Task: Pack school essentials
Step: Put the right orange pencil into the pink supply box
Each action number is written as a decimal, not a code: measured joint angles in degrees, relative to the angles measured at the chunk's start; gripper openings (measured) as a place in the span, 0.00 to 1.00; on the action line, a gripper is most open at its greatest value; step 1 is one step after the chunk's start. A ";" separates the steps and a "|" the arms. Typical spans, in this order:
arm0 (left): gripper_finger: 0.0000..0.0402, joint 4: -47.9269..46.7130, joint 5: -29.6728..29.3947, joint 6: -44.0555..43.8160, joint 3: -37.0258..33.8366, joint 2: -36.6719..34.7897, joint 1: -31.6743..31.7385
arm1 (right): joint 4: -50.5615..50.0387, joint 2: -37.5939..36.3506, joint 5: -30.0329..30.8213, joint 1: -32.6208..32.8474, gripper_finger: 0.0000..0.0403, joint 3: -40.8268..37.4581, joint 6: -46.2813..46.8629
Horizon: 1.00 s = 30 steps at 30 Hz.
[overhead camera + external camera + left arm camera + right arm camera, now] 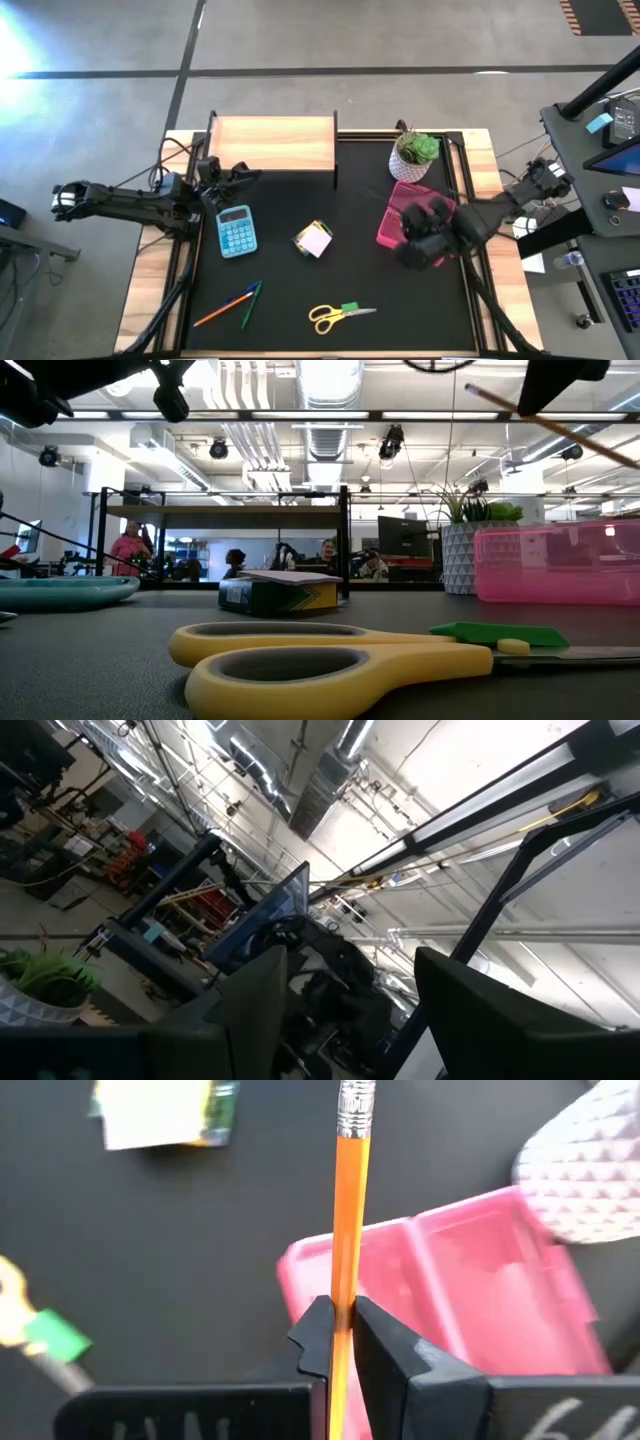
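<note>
My right gripper (342, 1330) hangs above the open pink case (470, 1280) (410, 215) and is shut on an orange pencil (348, 1220), which shows slanting in the air in the low view (560, 425). On the black mat lie the yellow-handled scissors (335, 315) with the green eraser (349, 307) beside them, an orange pencil and pens (235, 303), and the sticky-note block (314, 239). My left gripper (235, 180) is open in the air near the teal calculator (236, 230), touching nothing. My right gripper pinches the orange pencil's shaft (343, 1285) between its two fingers. The pencil runs along the fingers, and its metal ferrule end (355, 1110) sticks out well past the fingertips. It is lifted clear, over the pink case.
A potted green plant (415, 155) stands just beyond the pink case. A wooden shelf (272, 143) sits at the table's far edge. Between the calculator and the case lies the sticky-note block. People show in the room behind the table (130, 550).
</note>
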 joint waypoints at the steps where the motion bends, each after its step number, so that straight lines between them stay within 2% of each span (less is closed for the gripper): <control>1: 0.51 -0.10 -0.01 -0.02 -0.01 0.13 0.01 | -0.55 -0.03 0.06 -0.99 0.06 0.00 -1.54; 6: 0.51 -0.14 -0.01 -0.02 -0.02 0.82 0.00 | -2.04 0.99 -0.12 -4.85 0.06 -0.39 -9.22; 10: 0.51 -0.14 0.21 -0.02 -0.04 1.10 0.02 | -3.87 2.56 -1.41 -6.34 0.06 -1.55 -12.02; 18: 0.51 -0.12 0.36 -0.01 -0.04 1.33 0.02 | -3.87 4.86 -6.99 -6.71 0.06 -8.63 -12.57; 30: 0.51 0.08 0.33 0.02 -0.05 1.95 0.01 | 3.61 5.99 -8.18 -6.71 0.06 -19.31 -10.67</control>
